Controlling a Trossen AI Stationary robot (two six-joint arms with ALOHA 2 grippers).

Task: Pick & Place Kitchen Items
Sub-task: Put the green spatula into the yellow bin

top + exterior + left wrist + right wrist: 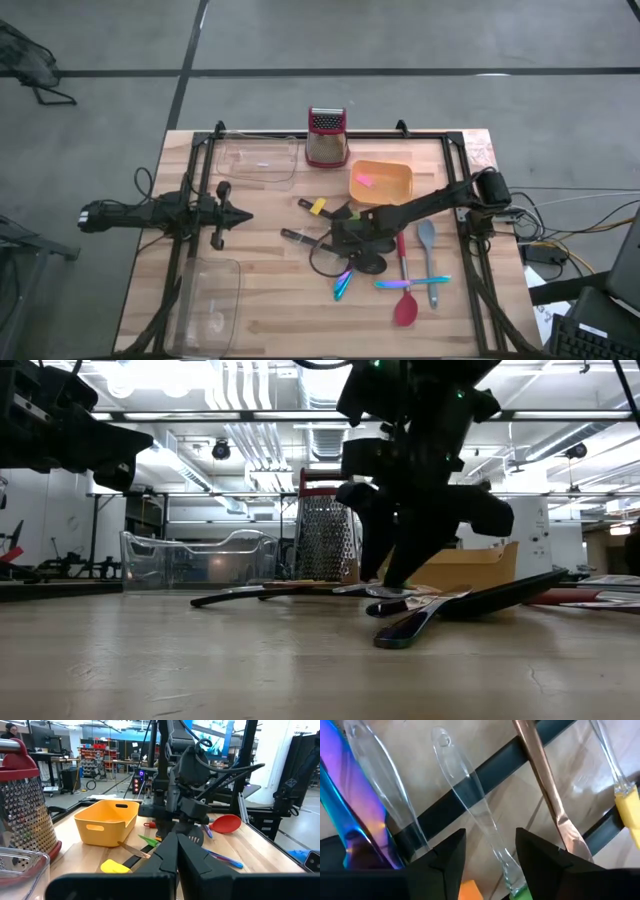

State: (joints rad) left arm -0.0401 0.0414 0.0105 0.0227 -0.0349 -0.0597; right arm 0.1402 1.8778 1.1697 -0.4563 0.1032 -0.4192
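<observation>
- The worktop carried the kitchen items spread at its centre-right, below the orange tub.
- The right claw hung over them, fingers apart astride a clear handle.
- The left claw waited at left, fingers together.

No text, label, brand, number or sign can be read in any of the views. The screens in the room behind the table, seen from the left wrist view, glow blue, but nothing on them is legible.
</observation>
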